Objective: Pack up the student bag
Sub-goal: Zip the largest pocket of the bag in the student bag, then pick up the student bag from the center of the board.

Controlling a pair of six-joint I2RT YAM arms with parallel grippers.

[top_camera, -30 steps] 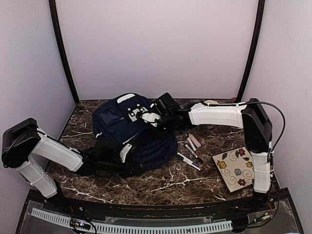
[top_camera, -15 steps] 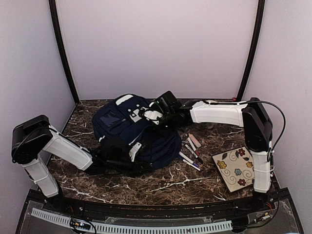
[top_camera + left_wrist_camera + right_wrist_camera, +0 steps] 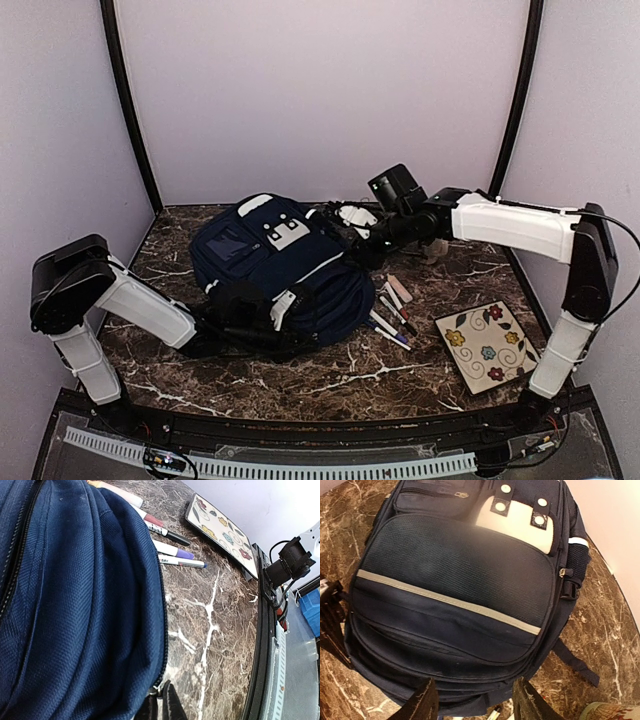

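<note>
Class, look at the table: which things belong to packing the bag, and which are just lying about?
For the job: backpack, pens beside it, flowered notebook (both probably for packing).
Just lying about: pale lump near the back wall, too hidden to name.

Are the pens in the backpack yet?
No, they're out. The pens lie on the table right beside the backpack.

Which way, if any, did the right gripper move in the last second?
Yes. The right gripper drew back from over the bag, rightward and toward the back wall, judged against the fixed flowered tile.
</note>
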